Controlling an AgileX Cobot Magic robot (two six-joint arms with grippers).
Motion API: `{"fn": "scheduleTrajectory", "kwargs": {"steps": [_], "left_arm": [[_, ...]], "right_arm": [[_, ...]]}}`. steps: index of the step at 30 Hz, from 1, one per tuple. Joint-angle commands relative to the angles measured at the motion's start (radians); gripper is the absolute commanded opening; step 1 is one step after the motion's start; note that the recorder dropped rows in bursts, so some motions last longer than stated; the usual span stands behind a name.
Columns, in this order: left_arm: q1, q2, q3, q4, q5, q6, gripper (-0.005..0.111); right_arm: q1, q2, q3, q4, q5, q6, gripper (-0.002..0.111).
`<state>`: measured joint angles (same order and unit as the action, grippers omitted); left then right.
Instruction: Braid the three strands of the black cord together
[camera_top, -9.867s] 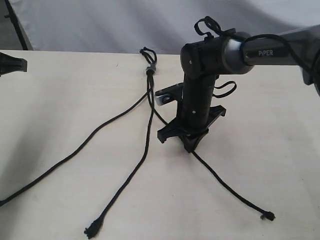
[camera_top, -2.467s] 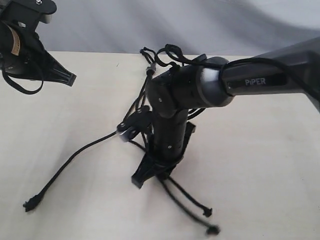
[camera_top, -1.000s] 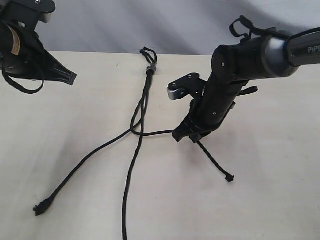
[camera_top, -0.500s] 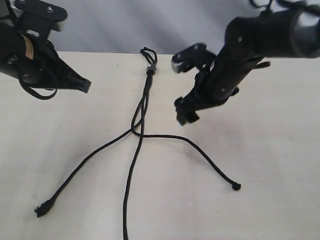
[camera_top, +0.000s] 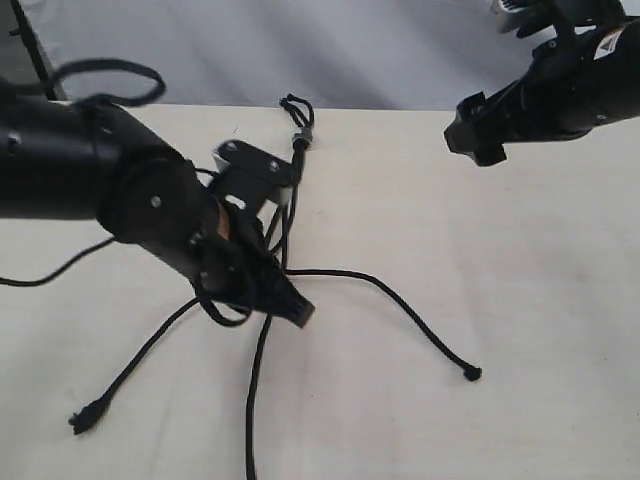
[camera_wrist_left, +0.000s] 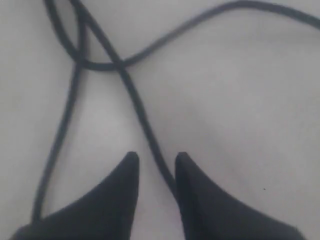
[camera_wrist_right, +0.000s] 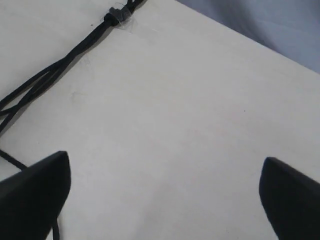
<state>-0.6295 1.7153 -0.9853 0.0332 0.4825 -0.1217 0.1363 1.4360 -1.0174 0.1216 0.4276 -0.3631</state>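
Left gripper is low over the table, just past where the three strands cross. Its jaws are partly apart with a narrow gap, and one strand runs into it; it doesn't look pinched from here. Right gripper is raised at the far right, jaws spread wide, nothing between them. The black cord lies flat mid-table with its grey band at the far edge, strands fanning toward me — one tip at left, another tip at right. The middle strand runs out of the exterior view.
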Motion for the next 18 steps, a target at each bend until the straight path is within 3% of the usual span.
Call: {"fn": "scheduleTrajectory", "kwargs": {"steps": [1,8,12,18], "left_arm": [[-0.063,0.076,0.000,-0.018,-0.004,-0.035,0.048],[-0.091,0.146,0.000,-0.018,-0.006,-0.076,0.052],[-0.091,0.169,0.000,-0.015,-0.010,-0.086,0.047],[-0.091,0.194,0.000,0.010,-0.008,-0.072,0.009]], "right_arm": [[-0.007,-0.027,0.019,0.008,-0.076,-0.012,0.095],[-0.007,-0.026,0.019,0.008,-0.074,-0.012,0.095],[-0.007,-0.026,0.019,0.008,-0.074,-0.012,0.095],[-0.007,-0.026,0.019,0.008,-0.076,-0.012,0.095]]}}
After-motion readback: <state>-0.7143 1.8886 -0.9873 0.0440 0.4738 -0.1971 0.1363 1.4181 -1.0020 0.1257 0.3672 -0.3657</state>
